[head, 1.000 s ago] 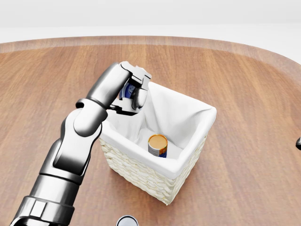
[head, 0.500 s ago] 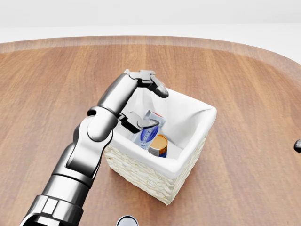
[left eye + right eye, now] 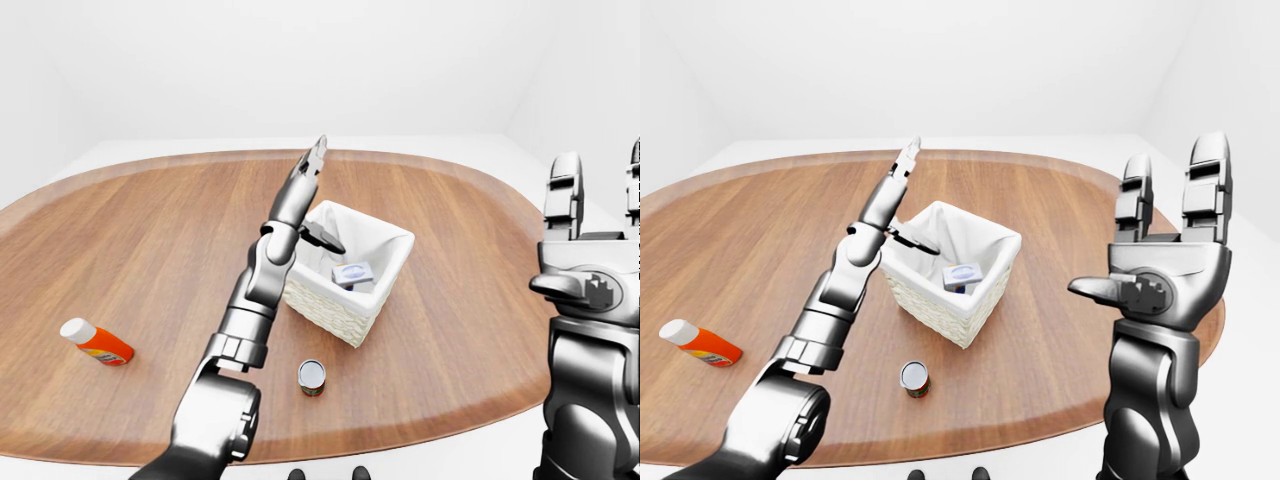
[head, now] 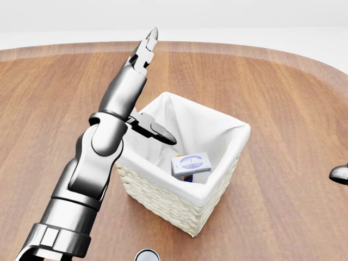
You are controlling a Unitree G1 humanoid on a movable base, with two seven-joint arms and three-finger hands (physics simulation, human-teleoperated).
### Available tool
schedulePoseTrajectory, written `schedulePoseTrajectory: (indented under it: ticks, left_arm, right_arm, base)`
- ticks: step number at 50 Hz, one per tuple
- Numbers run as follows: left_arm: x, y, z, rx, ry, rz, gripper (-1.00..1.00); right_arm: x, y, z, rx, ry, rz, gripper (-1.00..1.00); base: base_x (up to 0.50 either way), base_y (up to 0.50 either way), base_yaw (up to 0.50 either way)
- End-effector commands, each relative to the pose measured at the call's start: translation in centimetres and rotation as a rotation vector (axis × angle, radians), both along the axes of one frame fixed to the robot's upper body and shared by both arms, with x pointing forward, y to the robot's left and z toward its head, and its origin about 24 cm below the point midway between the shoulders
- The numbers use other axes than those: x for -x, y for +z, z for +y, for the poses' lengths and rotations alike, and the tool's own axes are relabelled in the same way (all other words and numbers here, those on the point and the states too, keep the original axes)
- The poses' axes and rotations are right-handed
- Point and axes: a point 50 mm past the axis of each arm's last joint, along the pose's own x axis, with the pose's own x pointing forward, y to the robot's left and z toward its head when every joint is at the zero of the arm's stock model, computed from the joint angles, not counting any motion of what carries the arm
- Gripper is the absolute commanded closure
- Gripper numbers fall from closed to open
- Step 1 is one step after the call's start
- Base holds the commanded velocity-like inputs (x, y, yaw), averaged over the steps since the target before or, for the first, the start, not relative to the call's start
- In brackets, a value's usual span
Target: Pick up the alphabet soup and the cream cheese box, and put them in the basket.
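- Left hand stands spread and empty above the wicker basket, two fingers pointing up toward the top of the head view and the thumb jutting out over the white liner; nothing is pinched between them.
- Right hand is raised well off to the right of the eye views, fingers upright and apart, holding nothing (parked out of the way, I judge).
- Cream cheese box lies flat inside the basket, label up, resting on the alphabet soup can, of which only a sliver shows beneath it.
- With both items inside the liner, the task looks complete.
- On the wooden table, a small can stands just beside the basket, and an orange bottle lies well apart to the left; neither belongs to the task.
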Motion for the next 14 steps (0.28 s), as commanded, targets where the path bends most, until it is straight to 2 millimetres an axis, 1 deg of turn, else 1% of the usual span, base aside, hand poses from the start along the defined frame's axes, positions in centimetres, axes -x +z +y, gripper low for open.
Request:
schedulePoseTrajectory:
  ticks: [1,3,8,9,14]
  left_arm:
    - [0.5,0.1,0.9,0.023,0.014,-0.023,-1.0]
    - [0.6,-0.4,1.3,0.026,0.024,-0.013,-1.0]
    - [1.0,-0.7,2.0,0.035,0.026,-0.007,-1.0]
    - [1.1,-0.9,2.4,0.038,0.036,-0.005,-1.0]
    - [1.6,-0.8,3.3,0.068,0.039,-0.015,-1.0]
  right_arm:
    - [0.0,-0.1,0.2,0.021,-0.001,0.001,-1.0]
    - [0.0,-0.1,0.1,0.023,-0.003,0.001,-1.0]
    - [0.1,0.0,0.2,0.024,-0.005,-0.003,-1.0]
    - [0.0,-0.1,0.2,0.029,-0.005,0.001,-1.0]
    - [0.0,-0.2,0.3,0.035,-0.006,0.002,-1.0]
  base:
    - [0.0,0.0,0.0]
    - [0.0,0.0,0.0]
    - [0.0,0.0,0.0]
    - [0.0,0.0,0.0]
    - [0.0,0.0,0.0]
